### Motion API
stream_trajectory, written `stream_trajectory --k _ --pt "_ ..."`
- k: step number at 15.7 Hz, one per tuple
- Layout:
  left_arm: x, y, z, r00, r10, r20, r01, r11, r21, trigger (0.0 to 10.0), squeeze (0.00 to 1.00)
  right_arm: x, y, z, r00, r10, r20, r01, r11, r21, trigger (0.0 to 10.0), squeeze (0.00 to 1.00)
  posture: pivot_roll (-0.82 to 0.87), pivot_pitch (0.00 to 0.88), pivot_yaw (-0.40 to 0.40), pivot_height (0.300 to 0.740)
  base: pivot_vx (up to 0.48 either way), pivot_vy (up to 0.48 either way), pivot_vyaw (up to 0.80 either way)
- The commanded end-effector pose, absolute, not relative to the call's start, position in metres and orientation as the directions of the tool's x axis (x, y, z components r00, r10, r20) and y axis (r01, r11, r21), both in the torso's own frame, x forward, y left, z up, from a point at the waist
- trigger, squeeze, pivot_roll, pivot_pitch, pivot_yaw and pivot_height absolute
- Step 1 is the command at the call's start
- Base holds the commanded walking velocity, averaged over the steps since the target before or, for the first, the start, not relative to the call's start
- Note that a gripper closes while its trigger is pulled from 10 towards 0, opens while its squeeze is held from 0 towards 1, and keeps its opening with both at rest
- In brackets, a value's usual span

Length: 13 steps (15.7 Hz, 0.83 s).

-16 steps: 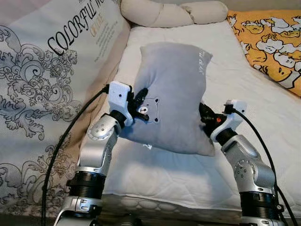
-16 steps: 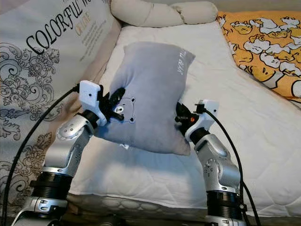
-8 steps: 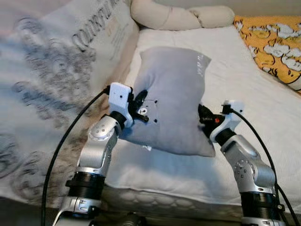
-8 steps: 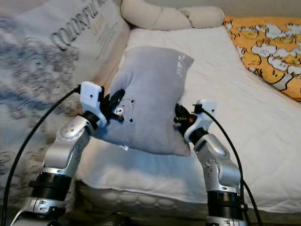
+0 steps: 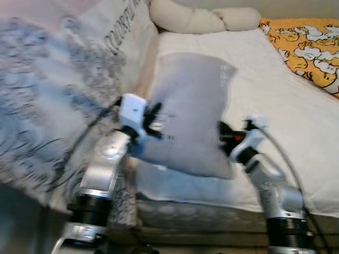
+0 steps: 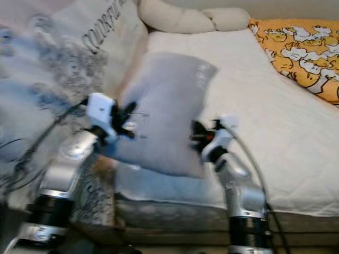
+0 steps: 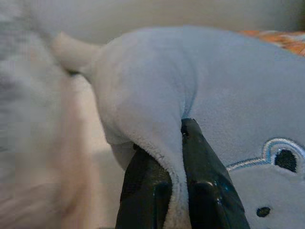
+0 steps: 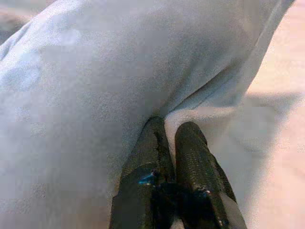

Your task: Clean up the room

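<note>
A grey pillow (image 5: 190,114) with a small bear face stitched on it hangs tilted above the near edge of the white mattress (image 5: 275,100). My left gripper (image 5: 153,119) is shut on the pillow's left edge; in the left wrist view its fingers (image 7: 200,162) pinch a fold of the grey fabric (image 7: 152,90) beside the bear face (image 7: 279,160). My right gripper (image 5: 225,138) is shut on the pillow's right edge, and in the right wrist view the fingers (image 8: 190,148) clamp a fabric corner (image 8: 190,114). The head views are blurred.
A large patterned cushion (image 5: 58,79) with printed lettering leans along the left side of the bed. A cream knotted bolster (image 5: 201,18) lies at the head. A yellow cartoon-print blanket (image 5: 310,50) covers the far right. The mattress front edge (image 5: 212,214) is close below my arms.
The whole picture has shifted and blurred, so the camera has moved; the bed edge sits higher in view. Both grippers keep their hold on the pillow, the right one a little lower and further left.
</note>
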<state>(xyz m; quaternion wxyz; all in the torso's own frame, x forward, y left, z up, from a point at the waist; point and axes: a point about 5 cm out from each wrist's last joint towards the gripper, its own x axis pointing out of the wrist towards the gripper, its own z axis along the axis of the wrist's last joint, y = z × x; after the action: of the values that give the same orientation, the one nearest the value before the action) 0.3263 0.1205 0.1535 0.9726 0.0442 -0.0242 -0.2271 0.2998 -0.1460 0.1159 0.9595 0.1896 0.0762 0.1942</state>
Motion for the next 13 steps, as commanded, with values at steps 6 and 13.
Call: stream_trajectory --k 6,13 --pt "0.3276 0.1139 0.1664 0.895 -0.439 0.075 0.43 0.896 0.109 10.0 0.0 0.3009 -0.1496 0.1212 0.916 0.397 -0.057 -0.347 0.856 0.384 10.0 0.0 0.0 0.0 0.07 0.74 0.0 -0.08 0.0" --pt "0.3268 0.1125 0.1654 0.891 -0.448 0.073 0.442 0.893 0.086 10.0 0.0 0.3003 -0.146 0.1202 0.903 0.423 -0.074 -0.378 0.864 0.334 10.0 0.0 0.0 0.0 0.069 0.74 0.034 0.0 0.0"
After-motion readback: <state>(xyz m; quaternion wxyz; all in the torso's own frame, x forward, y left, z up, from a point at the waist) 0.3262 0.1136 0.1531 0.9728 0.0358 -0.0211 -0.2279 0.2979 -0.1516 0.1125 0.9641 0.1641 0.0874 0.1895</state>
